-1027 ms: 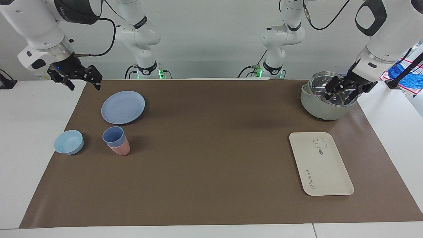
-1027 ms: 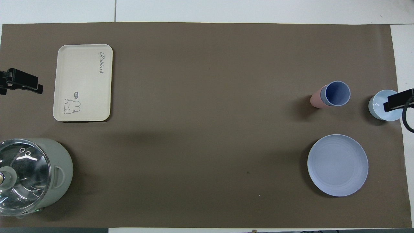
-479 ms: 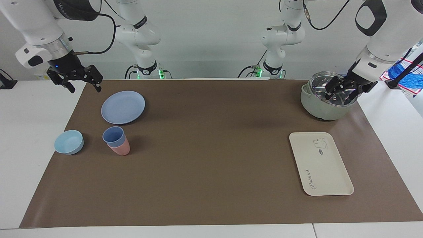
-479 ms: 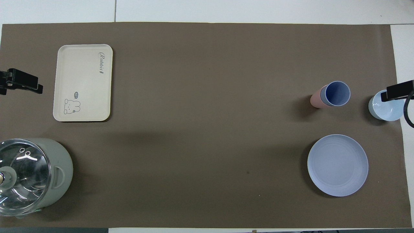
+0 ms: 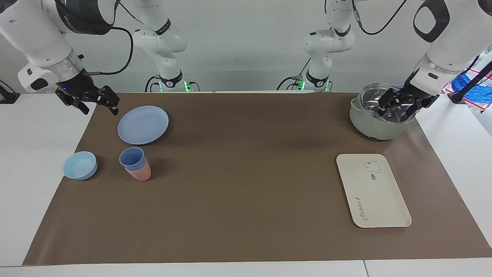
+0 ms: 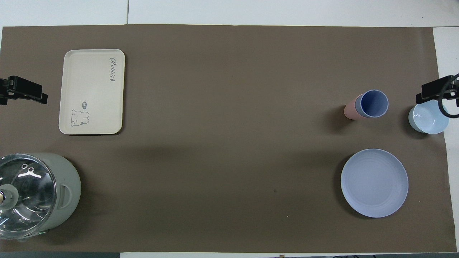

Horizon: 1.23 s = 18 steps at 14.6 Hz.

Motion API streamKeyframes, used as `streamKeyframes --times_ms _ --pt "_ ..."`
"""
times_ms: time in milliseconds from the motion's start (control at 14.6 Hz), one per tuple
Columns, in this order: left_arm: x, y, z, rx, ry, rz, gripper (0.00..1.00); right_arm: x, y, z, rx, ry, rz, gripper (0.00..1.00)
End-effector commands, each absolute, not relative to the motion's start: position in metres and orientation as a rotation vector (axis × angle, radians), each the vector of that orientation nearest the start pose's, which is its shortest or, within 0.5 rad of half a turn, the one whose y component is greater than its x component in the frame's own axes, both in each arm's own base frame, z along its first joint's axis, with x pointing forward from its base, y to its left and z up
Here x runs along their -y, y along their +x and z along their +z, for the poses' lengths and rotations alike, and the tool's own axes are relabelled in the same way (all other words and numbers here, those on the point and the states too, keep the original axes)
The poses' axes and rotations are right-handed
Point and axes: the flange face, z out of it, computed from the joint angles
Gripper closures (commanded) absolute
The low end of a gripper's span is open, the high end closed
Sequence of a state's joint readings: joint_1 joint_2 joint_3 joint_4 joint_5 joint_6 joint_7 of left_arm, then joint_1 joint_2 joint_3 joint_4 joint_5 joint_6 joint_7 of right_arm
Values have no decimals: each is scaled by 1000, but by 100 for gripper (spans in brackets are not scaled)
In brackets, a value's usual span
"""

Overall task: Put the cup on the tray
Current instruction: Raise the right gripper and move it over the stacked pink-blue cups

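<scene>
The right gripper (image 5: 99, 106) has moved a little sideways at the mat's (image 5: 246, 215) edge beside the plate (image 5: 143, 124), and from above it no longer covers the bowl (image 6: 429, 118).

— How many cups are there?
— Two cups, a blue cup (image 5: 132, 158) sitting inside a pink cup (image 5: 140, 174).
— And the rest?
— One light-blue bowl (image 5: 80, 165), one round blue plate (image 5: 143, 125), one cream tray (image 5: 373, 190), one green pot (image 5: 378, 112) with a see-through lid, and two robot arms.
</scene>
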<state>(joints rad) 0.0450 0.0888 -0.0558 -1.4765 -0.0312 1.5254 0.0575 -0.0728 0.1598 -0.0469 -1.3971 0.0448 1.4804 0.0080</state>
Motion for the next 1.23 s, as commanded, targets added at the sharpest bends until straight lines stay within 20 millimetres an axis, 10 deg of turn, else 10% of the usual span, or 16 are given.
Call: streamKeyframes --times_ms 0,548,1164 --pt "6 571 614 -105 -3164 55 0 68 656 583 -268 -3072 161 0" --pt "6 571 615 -102 -3164 52 0 117 722 460 -488 -2900 245 0" --pt "6 571 615 -105 -3164 52 0 151 710 397 -1028 -2563 473 0"
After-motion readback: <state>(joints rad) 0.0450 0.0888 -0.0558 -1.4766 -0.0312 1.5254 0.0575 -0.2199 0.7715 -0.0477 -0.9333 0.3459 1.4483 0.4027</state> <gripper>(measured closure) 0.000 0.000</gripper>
